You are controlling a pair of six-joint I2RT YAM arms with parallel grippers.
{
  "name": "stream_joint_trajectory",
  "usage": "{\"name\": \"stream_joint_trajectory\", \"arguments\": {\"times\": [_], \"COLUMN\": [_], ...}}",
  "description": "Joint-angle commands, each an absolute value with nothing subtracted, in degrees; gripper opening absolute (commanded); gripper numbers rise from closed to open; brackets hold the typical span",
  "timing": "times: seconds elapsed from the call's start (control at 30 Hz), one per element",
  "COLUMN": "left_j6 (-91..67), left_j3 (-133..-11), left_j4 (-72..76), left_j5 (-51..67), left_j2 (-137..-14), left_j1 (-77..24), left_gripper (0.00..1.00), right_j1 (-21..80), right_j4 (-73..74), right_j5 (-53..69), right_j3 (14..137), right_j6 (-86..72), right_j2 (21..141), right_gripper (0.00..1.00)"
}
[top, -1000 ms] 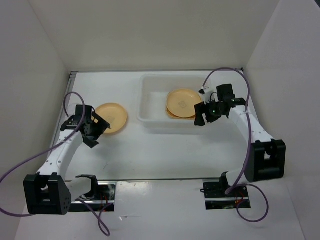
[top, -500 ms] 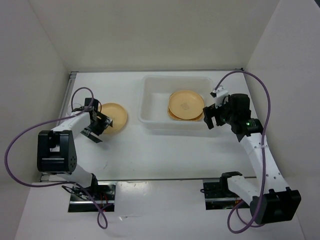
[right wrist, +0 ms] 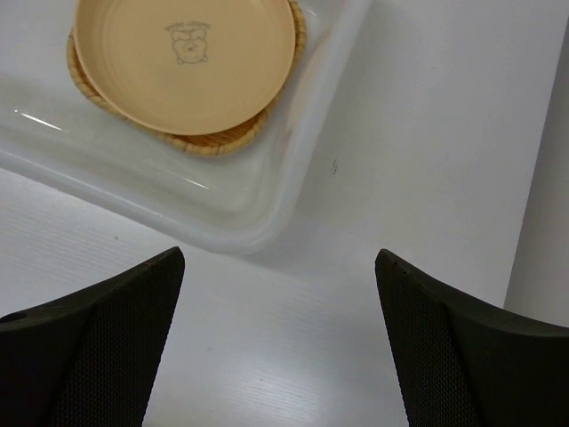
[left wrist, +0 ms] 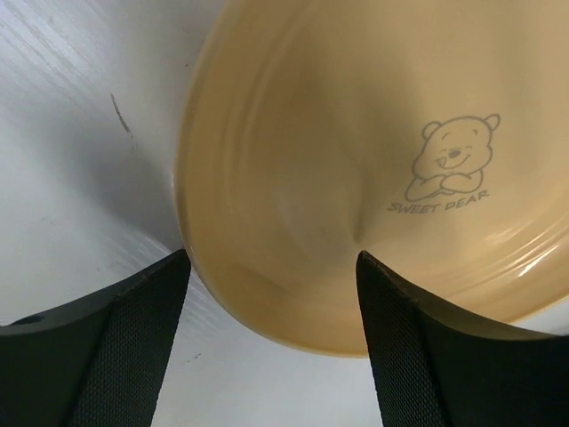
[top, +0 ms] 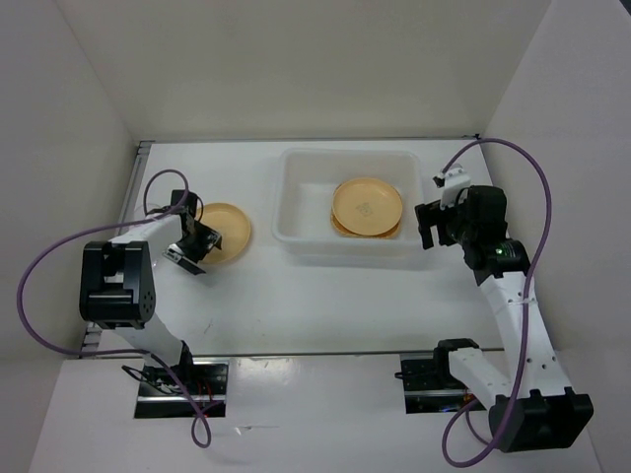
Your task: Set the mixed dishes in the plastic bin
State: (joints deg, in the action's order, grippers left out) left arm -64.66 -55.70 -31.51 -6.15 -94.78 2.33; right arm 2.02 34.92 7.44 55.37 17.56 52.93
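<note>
The right claw [top: 430, 223] has drawn back right of the translucent white plastic bin [top: 296, 197], open and empty; a round tan-yellow plate [top: 367, 204] lies inside. The left claw [top: 194, 246], open, straddles the second round tan-yellow plate [top: 227, 227], centre-left on the counter [top: 325, 296], likely next. The right wrist view shows a woven tan plate [right wrist: 213, 144] beneath.

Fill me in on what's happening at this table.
Dishes are being loaded into the plastic bin. A yellow plate already lies in it atop a woven plate. The left claw, open, is at the rim of a second yellow plate on the table. The right claw hangs open beside the bin, empty.
</note>
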Motion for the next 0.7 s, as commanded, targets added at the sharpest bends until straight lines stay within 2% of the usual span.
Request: {"name": "stream_joint_trajectory", "arguments": {"times": [0.0, 0.1, 0.23, 0.27, 0.33, 0.5, 0.67], "left_j6": [-65.48, -65.48, -65.48, -65.48, -65.48, -66.0, -68.8], "left_j3": [-55.81, -55.28, -54.67, -54.15, -54.14, -55.98, -60.81], "left_j4": [-30.41, -29.89, -28.48, -27.95, -27.95, -30.75, -36.37], "left_j5": [-5.89, -5.89, -3.96, -3.17, -3.16, -4.21, -7.02], "left_j2": [-96.23, -96.77, -96.77, -96.77, -96.77, -95.54, -89.31], "left_j1": [2.64, 2.64, 2.64, 2.64, 2.64, 2.64, 2.64], "left_gripper": [0.81, 0.73, 0.39, 0.19, 0.01, 0.0, 0.0], "right_j1": [1.76, 1.23, 0.7, 0.7, 0.7, 0.7, 0.7], "right_j4": [34.72, 34.01, 31.65, 30.94, 30.42, 30.41, 29.36], "right_j5": [3.7, 0.37, -3.34, -3.34, -3.86, -3.87, -3.87], "right_j3": [54.67, 54.67, 53.44, 52.92, 52.3, 52.29, 51.24], "right_j6": [14.6, 12.49, 11.87, 11.87, 11.87, 11.34, 11.34], "right_j2": [52.03, 51.5, 51.5, 51.5, 51.5, 51.5, 51.5], "right_gripper": [0.92, 0.92, 0.92, 0.92, 0.92, 0.92, 0.92]}}
